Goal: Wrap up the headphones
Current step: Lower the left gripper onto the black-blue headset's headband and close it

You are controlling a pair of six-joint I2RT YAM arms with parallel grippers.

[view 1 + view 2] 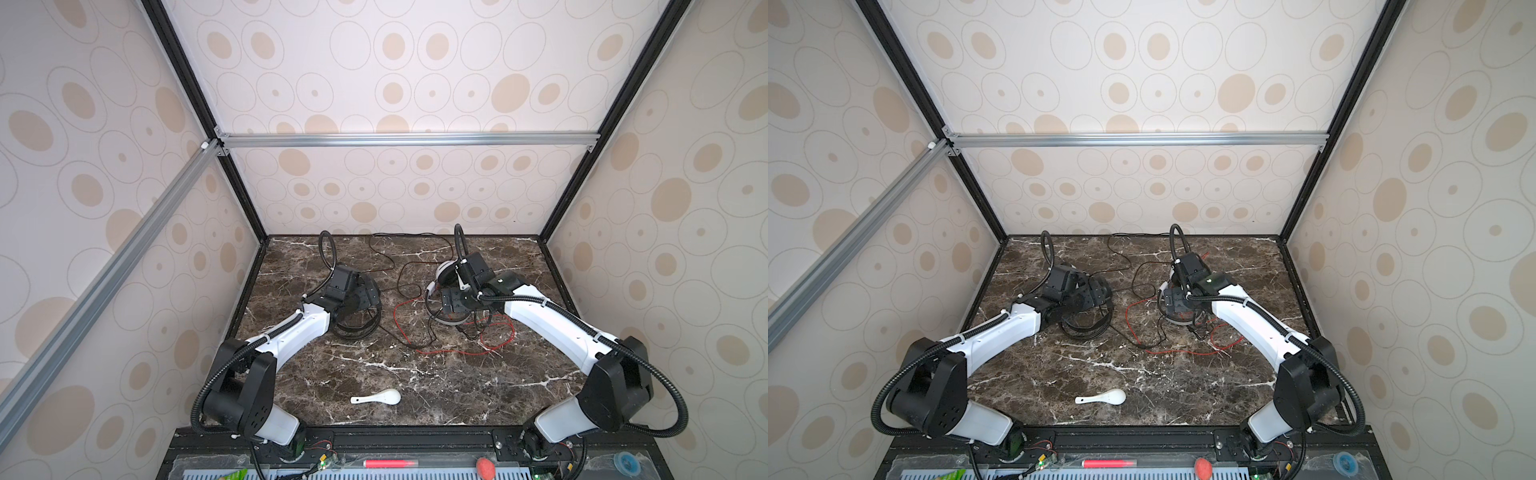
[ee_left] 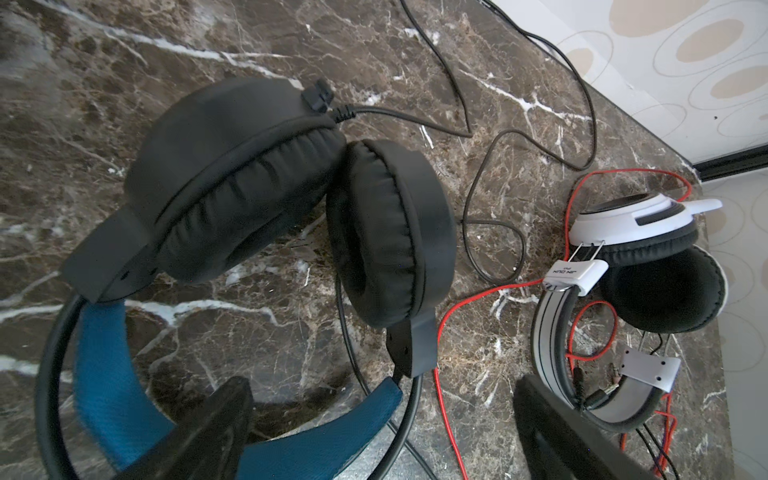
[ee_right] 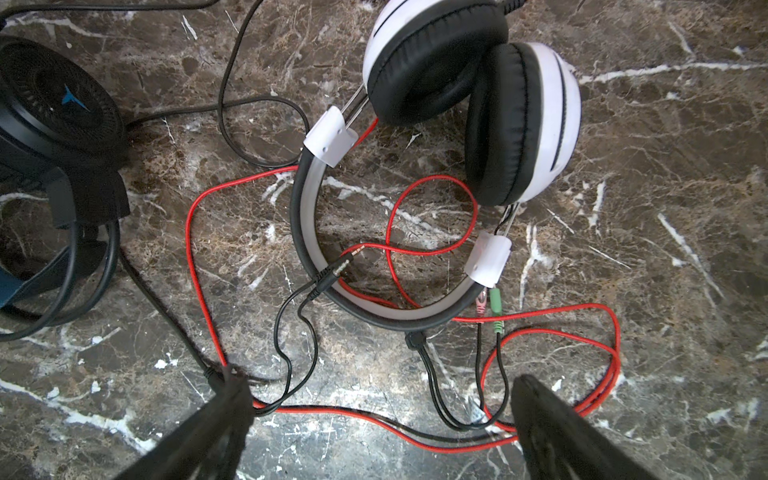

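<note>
The black headphones (image 2: 386, 237) with a blue inner headband (image 2: 108, 365) lie on the marble table (image 1: 415, 382) left of centre, and their thin black cord (image 2: 345, 112) trails toward the back wall. My left gripper (image 2: 382, 384) hangs open just above the headband end, holding nothing. In both top views this gripper (image 1: 363, 299) covers most of that headset (image 1: 357, 328). The white headphones (image 3: 552, 116) with black earpads lie right of centre amid loops of red cord (image 3: 191, 232). My right gripper (image 3: 382, 384) is open over red and black cords beside the white headband (image 1: 451, 322).
A small white ceramic spoon (image 1: 378, 397) lies near the table's front edge, between the two arm bases. Patterned walls close in the table on the left, back and right. Loose cords (image 1: 449, 352) spread across the middle of the table.
</note>
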